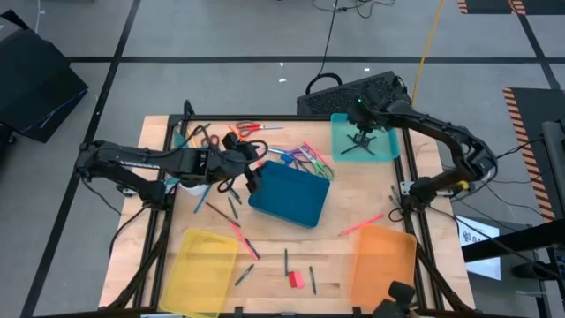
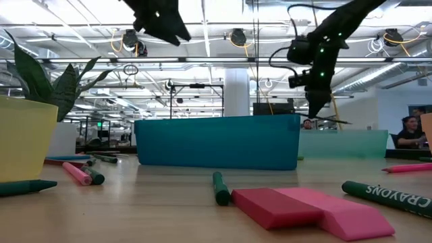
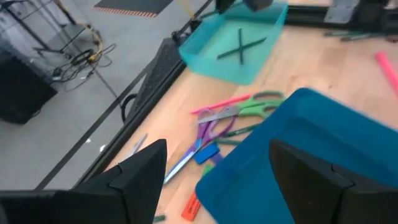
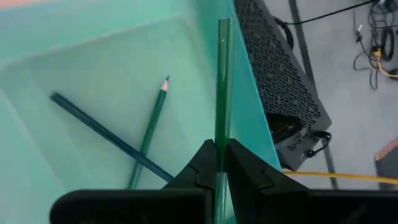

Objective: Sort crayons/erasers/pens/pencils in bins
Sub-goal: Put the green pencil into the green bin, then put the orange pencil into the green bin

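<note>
Over the teal bin (image 1: 381, 146) at two o'clock on the worktop (image 1: 353, 208), the right claw (image 4: 219, 163) is clamped on a green pencil (image 4: 222, 93), held above two pencils already lying crossed inside. The pencil looks light, stiff and slick, best pinched mid-shaft. The bin's low rim leaves easy room to drop it. The left claw (image 3: 214, 177) hangs wide open and empty beside the dark blue bin (image 1: 290, 196) at centre. Red and pink erasers (image 2: 307, 210) lie at six o'clock.
</note>
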{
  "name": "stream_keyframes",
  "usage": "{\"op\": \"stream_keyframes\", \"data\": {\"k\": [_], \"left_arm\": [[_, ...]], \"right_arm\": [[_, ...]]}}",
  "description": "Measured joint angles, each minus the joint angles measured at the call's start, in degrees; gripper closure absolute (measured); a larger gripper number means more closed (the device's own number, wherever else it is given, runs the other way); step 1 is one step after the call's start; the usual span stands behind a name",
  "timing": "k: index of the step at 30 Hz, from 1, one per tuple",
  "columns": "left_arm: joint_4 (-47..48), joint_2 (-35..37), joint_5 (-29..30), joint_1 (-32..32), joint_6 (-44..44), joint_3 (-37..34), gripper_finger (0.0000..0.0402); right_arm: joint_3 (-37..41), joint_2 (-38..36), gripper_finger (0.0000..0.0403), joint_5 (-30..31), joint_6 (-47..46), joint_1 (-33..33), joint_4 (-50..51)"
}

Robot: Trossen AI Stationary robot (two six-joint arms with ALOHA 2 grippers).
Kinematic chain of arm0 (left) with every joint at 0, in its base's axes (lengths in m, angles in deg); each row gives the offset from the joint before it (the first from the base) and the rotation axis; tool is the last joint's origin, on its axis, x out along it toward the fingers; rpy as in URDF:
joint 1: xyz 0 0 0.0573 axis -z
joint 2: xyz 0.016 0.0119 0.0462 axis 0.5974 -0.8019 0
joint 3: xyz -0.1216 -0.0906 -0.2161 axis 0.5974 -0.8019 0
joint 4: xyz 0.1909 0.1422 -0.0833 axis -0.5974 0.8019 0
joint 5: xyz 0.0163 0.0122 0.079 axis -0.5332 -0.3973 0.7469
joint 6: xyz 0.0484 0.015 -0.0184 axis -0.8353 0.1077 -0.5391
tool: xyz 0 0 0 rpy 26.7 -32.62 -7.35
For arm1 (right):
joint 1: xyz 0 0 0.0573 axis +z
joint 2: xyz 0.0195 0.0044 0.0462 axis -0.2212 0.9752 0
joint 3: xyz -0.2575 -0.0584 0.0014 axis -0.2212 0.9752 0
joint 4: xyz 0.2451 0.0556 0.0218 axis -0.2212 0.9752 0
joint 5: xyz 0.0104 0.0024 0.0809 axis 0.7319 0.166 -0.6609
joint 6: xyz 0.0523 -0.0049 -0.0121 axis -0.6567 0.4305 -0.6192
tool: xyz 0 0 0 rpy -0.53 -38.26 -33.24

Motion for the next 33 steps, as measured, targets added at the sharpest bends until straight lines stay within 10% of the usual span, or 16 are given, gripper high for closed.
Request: {"op": "stream_keyframes", "data": {"k": [21, 33], "left_arm": [[-1.42, -0.07, -0.79, -1.72, 11.65, -9.03, 0.0117], [-1.28, 1.53, -8.68, -13.48, 15.45, -9.03, 0.0117]], "right_arm": [[-0.48, 13.41, 0.0334, -2.96, -2.82, -0.15, 0.11], [-0.44, -0.85, 0.0229, -2.98, -5.23, 6.27, -0.17]]}}
